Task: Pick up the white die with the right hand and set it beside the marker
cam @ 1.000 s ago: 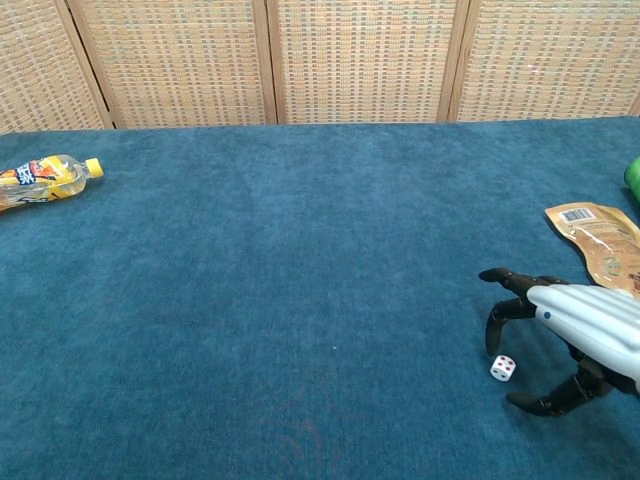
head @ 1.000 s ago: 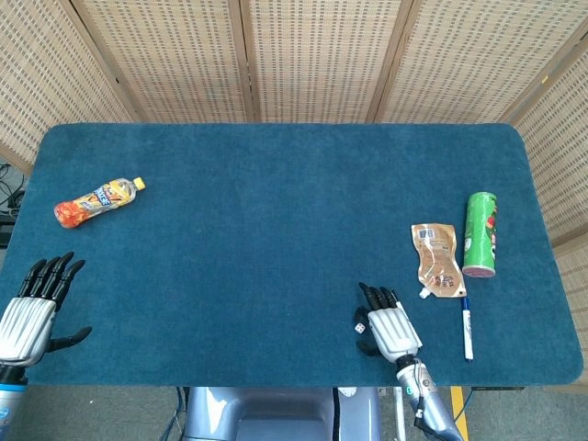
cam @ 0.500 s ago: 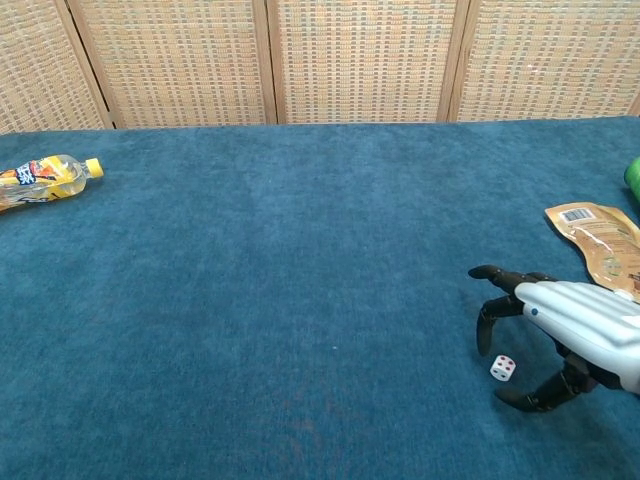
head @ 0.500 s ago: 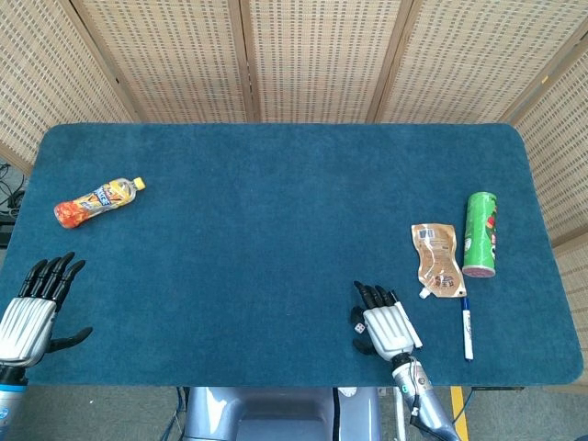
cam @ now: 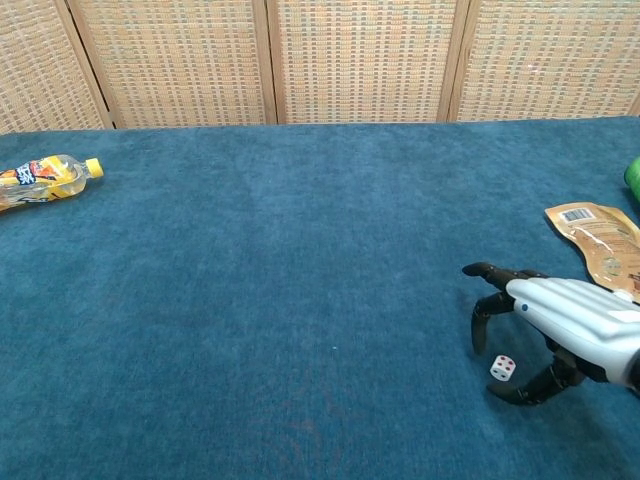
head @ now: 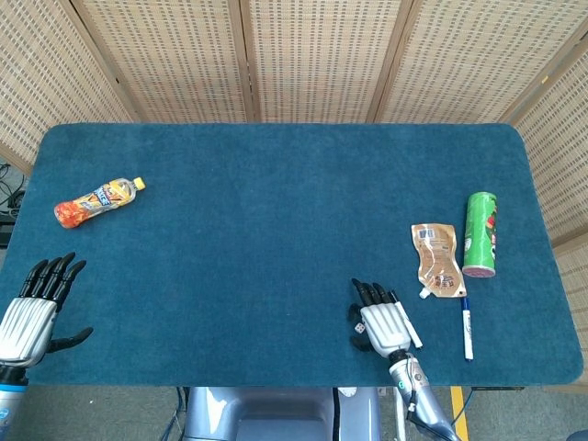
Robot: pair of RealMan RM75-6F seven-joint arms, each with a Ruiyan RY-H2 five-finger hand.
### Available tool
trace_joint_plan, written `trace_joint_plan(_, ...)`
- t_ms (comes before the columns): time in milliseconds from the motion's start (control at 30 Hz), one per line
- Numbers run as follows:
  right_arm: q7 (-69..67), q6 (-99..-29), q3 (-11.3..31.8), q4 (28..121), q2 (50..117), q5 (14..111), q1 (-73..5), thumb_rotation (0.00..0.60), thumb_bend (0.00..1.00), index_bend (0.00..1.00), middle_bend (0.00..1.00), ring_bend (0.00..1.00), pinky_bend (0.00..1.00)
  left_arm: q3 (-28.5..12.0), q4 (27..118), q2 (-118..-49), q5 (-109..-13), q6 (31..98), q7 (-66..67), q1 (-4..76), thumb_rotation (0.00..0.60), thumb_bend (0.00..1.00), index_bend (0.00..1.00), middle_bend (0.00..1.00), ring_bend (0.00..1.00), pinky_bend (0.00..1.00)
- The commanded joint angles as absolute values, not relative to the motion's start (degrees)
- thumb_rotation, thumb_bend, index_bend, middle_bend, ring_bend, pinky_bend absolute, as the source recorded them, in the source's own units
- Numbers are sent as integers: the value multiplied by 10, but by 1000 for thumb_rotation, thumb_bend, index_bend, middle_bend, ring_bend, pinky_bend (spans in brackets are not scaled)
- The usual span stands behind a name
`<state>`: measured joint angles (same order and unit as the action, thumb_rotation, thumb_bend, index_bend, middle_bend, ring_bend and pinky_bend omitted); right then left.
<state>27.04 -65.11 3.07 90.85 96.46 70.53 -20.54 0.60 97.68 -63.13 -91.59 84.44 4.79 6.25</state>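
The right hand (cam: pixel 560 325) arches spread over the white die (cam: pixel 503 368), not touching it. Closing off-centre could flick the small die away.

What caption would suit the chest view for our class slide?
Right hand arched over the white die on the blue table, fingers apart, not yet gripping.

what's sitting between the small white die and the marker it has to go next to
Another white marker lies in that path. The small white die lies under the right hand, whose fingers arch over it without gripping. From there to the white marker with the blue cap is bare blue cloth except for that other marker; the tan foil pouch lies farther back.
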Motion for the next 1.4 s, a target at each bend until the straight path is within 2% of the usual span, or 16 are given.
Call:
trace_joint_plan(33, 271, -651, 32, 906, 966, 704, -206, 600, 337, 481, 0, 0, 0, 6, 976, -632, -916, 844, 48, 63, 600, 111, 0, 0, 0, 0)
trace_joint_plan(1067, 286, -650, 32, 905, 951, 673, -214, 600, 350, 485, 0, 0, 0, 10, 976, -632, -922, 845, 46, 63, 600, 112, 0, 0, 0, 0)
trace_joint_plan(1400, 285, -658, 33, 902, 949, 674, -215, 600, 388, 516, 0, 0, 0, 11, 976, -632, -924, 844, 46, 63, 600, 112, 0, 0, 0, 0)
